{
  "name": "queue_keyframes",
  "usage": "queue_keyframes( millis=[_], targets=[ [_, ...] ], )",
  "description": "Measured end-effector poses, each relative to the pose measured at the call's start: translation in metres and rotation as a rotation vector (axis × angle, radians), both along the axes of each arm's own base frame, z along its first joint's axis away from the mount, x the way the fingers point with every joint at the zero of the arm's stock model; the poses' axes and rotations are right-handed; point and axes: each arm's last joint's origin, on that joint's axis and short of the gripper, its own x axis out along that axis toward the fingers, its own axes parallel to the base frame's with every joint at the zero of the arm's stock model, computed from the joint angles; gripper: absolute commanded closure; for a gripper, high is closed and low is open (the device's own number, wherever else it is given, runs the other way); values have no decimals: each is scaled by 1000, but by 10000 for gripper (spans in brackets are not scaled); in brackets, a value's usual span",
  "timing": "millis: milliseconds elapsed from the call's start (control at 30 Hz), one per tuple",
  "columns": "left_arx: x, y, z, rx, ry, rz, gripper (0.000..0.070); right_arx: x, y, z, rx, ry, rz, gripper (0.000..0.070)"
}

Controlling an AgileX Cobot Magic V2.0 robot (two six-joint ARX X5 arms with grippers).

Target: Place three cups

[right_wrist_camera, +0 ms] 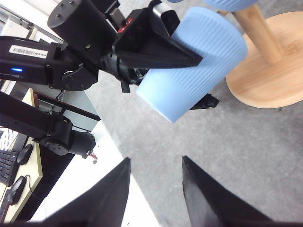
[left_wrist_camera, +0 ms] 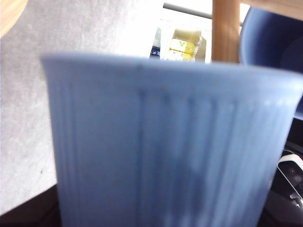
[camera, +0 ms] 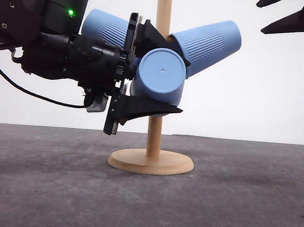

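Beside the wooden stand (camera: 154, 137), left pincer (camera: 157, 74) grips a cup (camera: 161, 76).

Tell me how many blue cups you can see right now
3. One cup is gripped by the left gripper in front of the wooden stand; one hangs on the stand's right side; one sits behind the left arm, partly hidden.

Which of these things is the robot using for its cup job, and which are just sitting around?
For the job:
- cup in the left hand, gripped by the left hand
- cup on the right peg
- cup on the left peg
- wooden cup stand
- right hand, open and holding nothing

Just around:
- grey table
- keyboard and mouse on a side desk
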Motion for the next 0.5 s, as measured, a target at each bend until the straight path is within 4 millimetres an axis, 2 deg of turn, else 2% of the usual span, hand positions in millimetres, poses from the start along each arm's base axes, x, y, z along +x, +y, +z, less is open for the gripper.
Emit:
queue_keyframes(
  millis=[33, 167, 267, 500],
  targets=[
    [0, 0, 0, 0, 0, 1, 96, 0, 0, 0, 0, 0, 0, 482],
    [1, 1, 0, -1, -1, 3, 79, 0, 0, 0, 0, 1, 0, 482],
    [1, 1, 0, -3, -1, -6, 23, 0, 0, 0, 0, 2, 0, 482],
    [0, 1, 1, -12, -8, -19, 21, 0, 0, 0, 0, 3, 0, 482]
  ],
)
